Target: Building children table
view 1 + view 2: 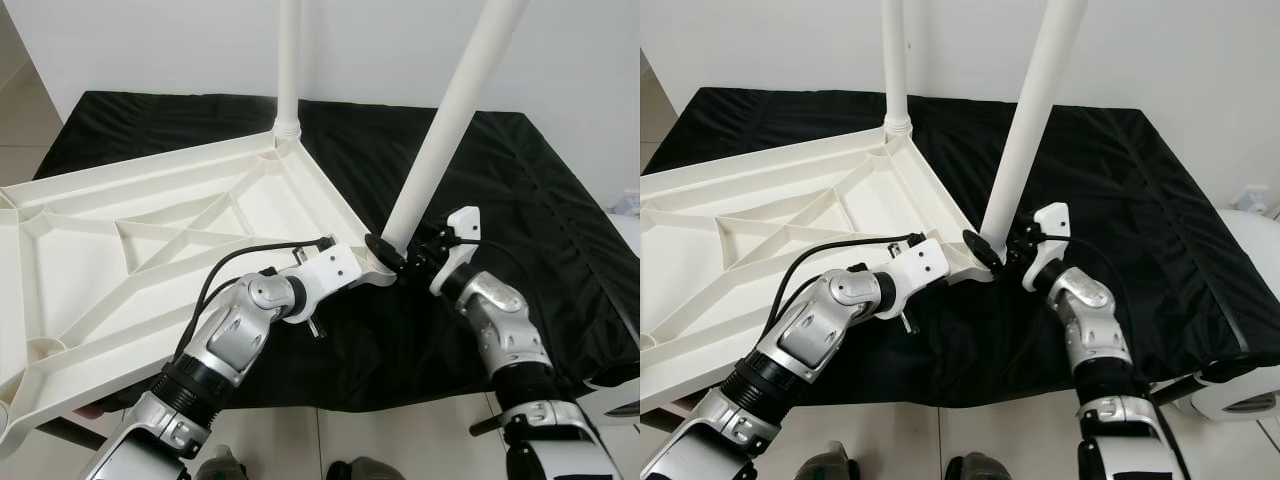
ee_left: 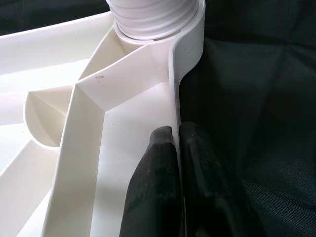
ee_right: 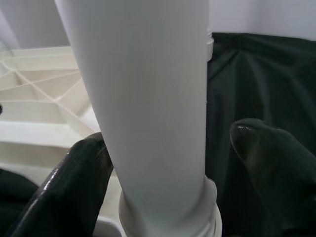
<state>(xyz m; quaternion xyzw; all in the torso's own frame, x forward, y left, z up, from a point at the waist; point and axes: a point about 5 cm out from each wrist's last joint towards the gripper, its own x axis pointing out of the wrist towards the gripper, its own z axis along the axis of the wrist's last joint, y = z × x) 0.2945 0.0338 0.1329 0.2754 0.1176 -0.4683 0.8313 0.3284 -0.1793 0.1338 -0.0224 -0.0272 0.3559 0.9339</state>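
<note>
The white plastic table top [image 1: 90, 300] lies upside down on a black cloth, its ribs facing up. One white leg [image 1: 288, 60] stands in the far corner socket. A second white leg [image 1: 440, 130] stands in the near corner socket [image 2: 148, 19], leaning right in the eye views. My left gripper [image 2: 176, 131] is shut on the table top's thin rim just below that corner. My right gripper [image 3: 168, 148] straddles the base of the near leg. One finger [image 3: 74, 187] touches it, while the other finger [image 3: 266, 158] stands a little apart.
The black cloth [image 1: 520, 180] covers the raised surface under the table top and reaches the white wall behind. The table top overhangs the cloth's front edge on the left. A white rounded object [image 1: 1240, 385] sits low at the right, over the tiled floor.
</note>
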